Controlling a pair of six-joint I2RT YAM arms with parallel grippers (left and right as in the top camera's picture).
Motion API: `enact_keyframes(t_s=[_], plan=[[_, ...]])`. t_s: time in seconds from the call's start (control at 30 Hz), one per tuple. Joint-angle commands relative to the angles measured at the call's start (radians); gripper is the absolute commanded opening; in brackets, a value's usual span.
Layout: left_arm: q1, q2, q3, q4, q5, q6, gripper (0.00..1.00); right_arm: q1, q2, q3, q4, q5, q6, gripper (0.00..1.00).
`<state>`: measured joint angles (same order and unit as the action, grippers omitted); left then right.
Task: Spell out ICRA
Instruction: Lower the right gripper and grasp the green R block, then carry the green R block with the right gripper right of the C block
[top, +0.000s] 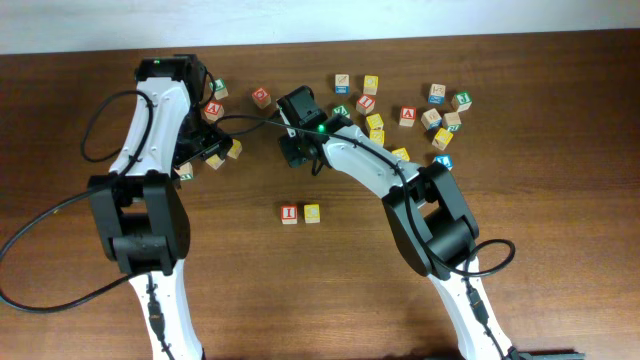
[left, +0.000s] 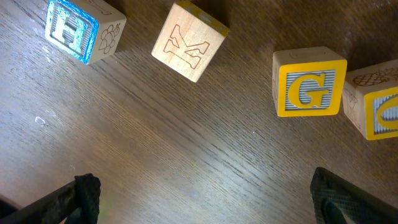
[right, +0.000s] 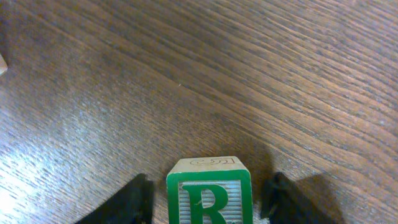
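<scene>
Wooden table (right: 186, 74): R block (right: 209, 186) sits between fingers of the right tool (right: 209, 202).

Right gripper (top: 292, 153) hangs low over the table (top: 330, 290) – its jaws are about half open, can't tell whether they're moving. Toward the arm bases from it: red I block (top: 289, 213) w/ a yellow block (top: 312, 212) just beside, in a row. Beyond it, slightly left – a lone red block (top: 262, 96). Scattered blocks (top: 408, 116) lie to its right. Left gripper (top: 203, 146) is off to its left, approx. five small blocks (top: 233, 150) close round it.
</scene>
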<state>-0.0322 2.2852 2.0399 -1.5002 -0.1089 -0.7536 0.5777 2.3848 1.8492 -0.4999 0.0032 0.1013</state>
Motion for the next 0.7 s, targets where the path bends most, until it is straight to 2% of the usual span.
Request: enact_keyframes(t_s=[0.0, 0.23, 0.33, 0.5, 0.67], plan=[[0.003, -0.024, 0.001, -0.001, -0.004, -0.009, 0.99, 0.005, 0.010, 0.002, 0.010, 0.010, 0.001, 0.41], [0.003, -0.024, 0.001, -0.001, -0.004, -0.009, 0.99, 0.005, -0.009, 0.002, 0.017, 0.078, 0.012, 0.33], [0.003, -0.024, 0.001, -0.001, -0.004, -0.009, 0.99, 0.005, -0.025, 0.002, 0.002, 0.077, 0.012, 0.25], [0.003, -0.024, 0.001, -0.001, -0.004, -0.009, 0.99, 0.005, -0.055, 0.002, -0.044, 0.077, 0.013, 0.24], [0.003, -0.024, 0.001, -0.001, -0.004, -0.009, 0.99, 0.005, -0.165, 0.002, -0.121, 0.078, 0.013, 0.24]])
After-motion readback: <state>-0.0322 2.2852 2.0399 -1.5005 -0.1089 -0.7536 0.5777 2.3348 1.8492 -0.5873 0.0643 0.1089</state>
